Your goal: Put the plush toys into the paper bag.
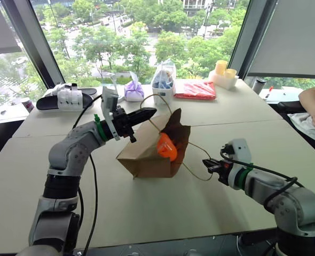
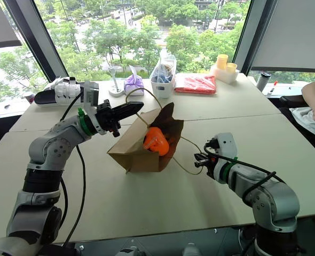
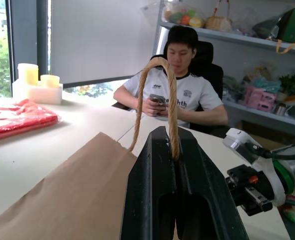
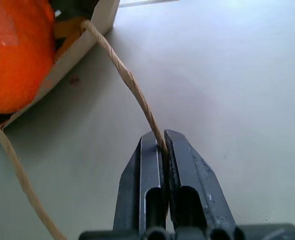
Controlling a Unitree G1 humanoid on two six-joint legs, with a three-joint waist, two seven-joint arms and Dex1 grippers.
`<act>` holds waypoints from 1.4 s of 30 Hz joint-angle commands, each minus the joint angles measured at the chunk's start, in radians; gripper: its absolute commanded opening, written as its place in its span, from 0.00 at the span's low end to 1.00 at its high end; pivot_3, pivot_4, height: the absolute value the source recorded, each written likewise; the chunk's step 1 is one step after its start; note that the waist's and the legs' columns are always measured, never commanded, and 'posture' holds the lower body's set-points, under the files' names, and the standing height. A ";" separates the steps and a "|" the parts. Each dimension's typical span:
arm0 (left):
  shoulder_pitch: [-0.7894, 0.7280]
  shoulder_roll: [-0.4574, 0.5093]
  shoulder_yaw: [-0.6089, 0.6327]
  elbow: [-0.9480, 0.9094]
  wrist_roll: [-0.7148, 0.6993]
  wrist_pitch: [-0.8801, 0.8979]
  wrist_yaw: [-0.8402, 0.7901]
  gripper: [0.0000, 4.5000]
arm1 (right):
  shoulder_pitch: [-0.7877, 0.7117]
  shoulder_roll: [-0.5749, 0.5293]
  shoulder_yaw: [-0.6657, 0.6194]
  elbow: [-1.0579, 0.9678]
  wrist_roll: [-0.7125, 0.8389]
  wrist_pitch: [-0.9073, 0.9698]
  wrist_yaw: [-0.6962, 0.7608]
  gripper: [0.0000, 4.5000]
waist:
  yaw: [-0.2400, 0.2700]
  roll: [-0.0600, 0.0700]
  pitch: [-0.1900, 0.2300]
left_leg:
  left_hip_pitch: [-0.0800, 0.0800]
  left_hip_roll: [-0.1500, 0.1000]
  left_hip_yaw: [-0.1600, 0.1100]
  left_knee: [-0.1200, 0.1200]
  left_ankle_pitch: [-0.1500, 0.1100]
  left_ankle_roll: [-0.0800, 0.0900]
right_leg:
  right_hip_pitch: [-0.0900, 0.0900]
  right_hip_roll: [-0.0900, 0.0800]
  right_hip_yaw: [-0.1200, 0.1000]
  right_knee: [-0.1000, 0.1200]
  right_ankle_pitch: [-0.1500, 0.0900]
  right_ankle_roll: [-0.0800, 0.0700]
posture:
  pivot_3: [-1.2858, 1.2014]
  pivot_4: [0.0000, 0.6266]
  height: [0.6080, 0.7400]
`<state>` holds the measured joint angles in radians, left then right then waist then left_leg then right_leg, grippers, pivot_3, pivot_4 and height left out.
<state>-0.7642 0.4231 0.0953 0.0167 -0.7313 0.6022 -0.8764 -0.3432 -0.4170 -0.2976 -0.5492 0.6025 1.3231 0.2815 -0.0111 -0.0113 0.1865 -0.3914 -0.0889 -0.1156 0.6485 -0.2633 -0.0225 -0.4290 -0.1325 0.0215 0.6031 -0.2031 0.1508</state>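
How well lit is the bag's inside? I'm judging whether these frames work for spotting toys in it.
Left eye view: bright windows behind, the paper bag mouth is dark, yet the orange plush toy stands out. Right wrist view: the toy is well lit but soft-edged up close; the cord handle is sharp.

Bare table (image 1: pixel 147 213) in front of paper bag (image 1: pixel 147 157); orange toy (image 1: pixel 166 146) plugging its mouth.

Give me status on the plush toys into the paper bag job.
Not done yet: the orange plush toy sits in the mouth of the paper bag, which lies on its side. In hand: the left pincer is shut on the upper cord handle, and the right pincer is shut on the lower cord handle, holding the mouth open. Left: I can't spot the green toy anywhere, so that one can't be confirmed.
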 commanded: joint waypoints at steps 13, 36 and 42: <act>-0.068 -0.019 0.061 -0.073 -0.099 0.069 0.051 0.00 | -0.770 -0.080 -0.232 0.347 0.106 0.291 0.001 0.01 | -0.002 0.000 0.000 | -0.001 0.000 0.001 -0.002 -0.001 0.001 | -0.001 0.000 -0.001 0.000 0.000 0.000 | 0.52 0.24 1.00; 0.124 0.028 0.058 -0.105 -0.041 0.089 0.120 0.00 | -0.643 0.089 -0.131 0.364 0.090 0.164 -0.047 0.01 | -0.004 0.001 0.000 | -0.008 0.000 0.000 0.002 0.002 -0.003 | -0.013 -0.001 0.002 0.010 0.000 0.000 | 0.52 0.24 1.00; 0.082 0.029 0.107 -0.102 -0.119 0.167 0.147 0.48 | -0.677 0.070 -0.171 0.345 0.145 0.180 -0.024 0.51 | -0.006 0.001 0.000 | -0.008 0.000 0.000 0.001 0.002 -0.003 | -0.013 -0.001 0.001 0.010 0.000 0.000 | 0.52 0.24 1.00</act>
<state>-0.6546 0.4396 0.1705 -0.0592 -0.8206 0.7619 -0.7346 -0.9800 -0.3338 -0.4420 -0.1629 0.7209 1.5065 0.2484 -0.0174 -0.0105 0.1864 -0.3995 -0.0892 -0.1154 0.6493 -0.2617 -0.0251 -0.4424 -0.1334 0.0229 0.6129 -0.2029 0.1505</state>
